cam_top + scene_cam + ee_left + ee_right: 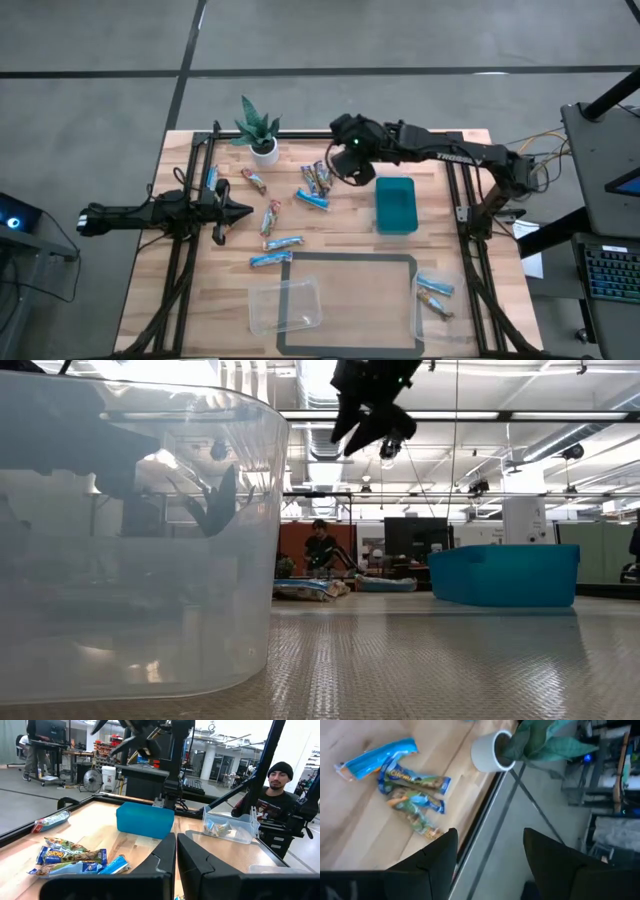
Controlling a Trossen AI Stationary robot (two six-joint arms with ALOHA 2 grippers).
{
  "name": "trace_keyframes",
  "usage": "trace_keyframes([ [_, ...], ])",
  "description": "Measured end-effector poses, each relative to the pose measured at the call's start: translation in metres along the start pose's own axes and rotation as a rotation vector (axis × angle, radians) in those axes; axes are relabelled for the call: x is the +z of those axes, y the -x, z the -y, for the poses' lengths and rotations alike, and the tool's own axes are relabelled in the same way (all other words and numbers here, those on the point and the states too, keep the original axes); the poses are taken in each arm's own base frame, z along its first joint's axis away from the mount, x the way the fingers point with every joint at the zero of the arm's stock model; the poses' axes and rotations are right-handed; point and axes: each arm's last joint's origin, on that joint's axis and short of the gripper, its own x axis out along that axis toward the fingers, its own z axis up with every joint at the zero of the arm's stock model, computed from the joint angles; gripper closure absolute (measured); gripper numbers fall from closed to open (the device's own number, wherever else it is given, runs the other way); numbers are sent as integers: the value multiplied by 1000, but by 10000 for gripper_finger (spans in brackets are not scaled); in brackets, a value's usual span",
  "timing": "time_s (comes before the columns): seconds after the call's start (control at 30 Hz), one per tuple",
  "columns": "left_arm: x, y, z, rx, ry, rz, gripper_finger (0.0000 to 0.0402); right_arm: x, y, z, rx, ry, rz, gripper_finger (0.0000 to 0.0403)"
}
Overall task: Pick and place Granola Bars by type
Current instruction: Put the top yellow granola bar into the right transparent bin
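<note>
Several granola bars lie flat on the wooden table, blue ones (312, 200) and multicoloured ones (318, 177) at the far middle, with more (283, 243) toward the middle. My right gripper (345, 166) hangs open and empty high above the far middle, next to the bar cluster (412, 782). In the low view it (368, 415) is near the top, well above the table. My left gripper (243, 211) rests shut at the left, pointing level toward the right (176, 857), touching nothing.
A teal bin (395, 205) stands right of the bars. One clear tub (285, 305) sits at the near middle; another (230, 827) at the near right holds bars (434, 292). A potted plant (261, 135) stands at the far edge. A person (274, 795) sits beyond the table.
</note>
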Motion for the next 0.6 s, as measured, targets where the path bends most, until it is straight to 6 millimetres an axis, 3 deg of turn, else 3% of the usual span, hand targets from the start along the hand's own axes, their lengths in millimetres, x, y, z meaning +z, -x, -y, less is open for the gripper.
trace_keyframes([
  [0.27,0,0,0,0,0,1,402,-27,-49,4,62,107,-93,196],
  [0.6,0,0,0,0,0,0,402,-56,-104,-4,178,172,-184,226],
])
